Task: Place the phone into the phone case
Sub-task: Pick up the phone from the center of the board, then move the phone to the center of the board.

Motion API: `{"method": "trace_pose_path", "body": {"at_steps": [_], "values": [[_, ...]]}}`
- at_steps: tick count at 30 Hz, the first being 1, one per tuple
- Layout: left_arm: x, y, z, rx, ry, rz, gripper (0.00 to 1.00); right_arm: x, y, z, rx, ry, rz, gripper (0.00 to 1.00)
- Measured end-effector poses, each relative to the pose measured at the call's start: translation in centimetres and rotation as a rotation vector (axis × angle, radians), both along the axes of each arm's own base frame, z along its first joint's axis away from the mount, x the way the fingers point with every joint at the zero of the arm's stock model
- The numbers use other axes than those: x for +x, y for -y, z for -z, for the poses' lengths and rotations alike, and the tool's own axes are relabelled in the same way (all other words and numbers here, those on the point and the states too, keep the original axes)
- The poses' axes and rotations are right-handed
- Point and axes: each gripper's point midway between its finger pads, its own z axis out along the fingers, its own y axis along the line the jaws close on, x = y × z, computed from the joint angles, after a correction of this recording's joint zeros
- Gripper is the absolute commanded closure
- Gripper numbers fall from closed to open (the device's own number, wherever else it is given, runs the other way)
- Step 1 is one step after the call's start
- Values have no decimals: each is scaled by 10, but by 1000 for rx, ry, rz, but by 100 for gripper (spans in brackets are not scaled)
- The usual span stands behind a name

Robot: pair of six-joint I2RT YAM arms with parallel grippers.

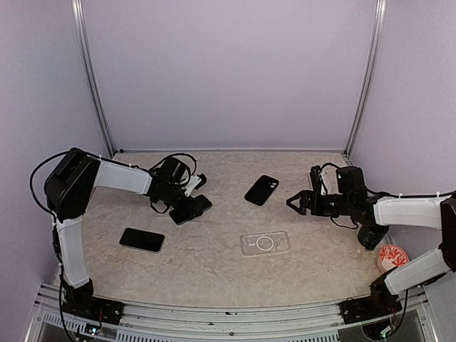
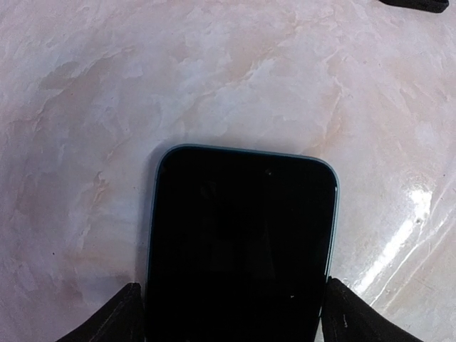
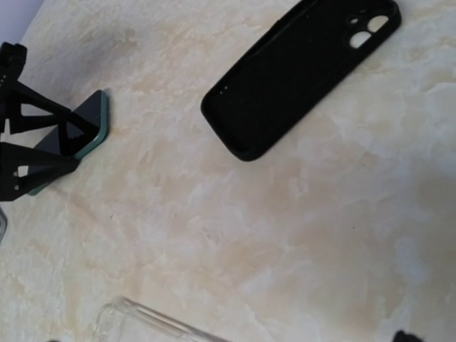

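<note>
Straddling the phone, with the clear case waiting apart

The left pincer sits low over the table, jaws spread wide. Its fingers flank the two long edges of a black phone with a teal rim. The pads stand right at that rim, but the wrist view does not show whether they press on it, so I cannot tell if the phone is actually held. Taking it across its narrow width seems sensible, since that leaves the far end free to be fed into a shell.

The phone lies screen up, left of centre. The phone case, pale and see-through, rests flat nearer the front edge and to the right, well apart from the phone. Beyond the case, the right pincer hovers with its jaws wide apart and nothing in them, probably placed there to steady the case.

A black case lies further back between the arms, and a second dark phone lies near the left arm; nothing touches either
</note>
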Motion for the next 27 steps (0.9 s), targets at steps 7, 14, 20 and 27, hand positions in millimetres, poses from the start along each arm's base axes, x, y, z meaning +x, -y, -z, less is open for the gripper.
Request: {"method": "trace_pose_path", "body": {"at_steps": [7, 14, 20, 27], "values": [[-6, 10, -1, -1, 4, 35, 32, 3, 1, -3, -9, 5, 7, 0], [-18, 26, -1, -19, -2, 76, 33, 4, -4, 5, -3, -32, -8, 1], [-44, 50, -1, -22, -7, 141, 35, 5, -12, 5, 38, -64, -29, 0], [-63, 63, -14, -59, 7, 169, 37, 9, -22, -7, 94, -72, -51, 1]]}}
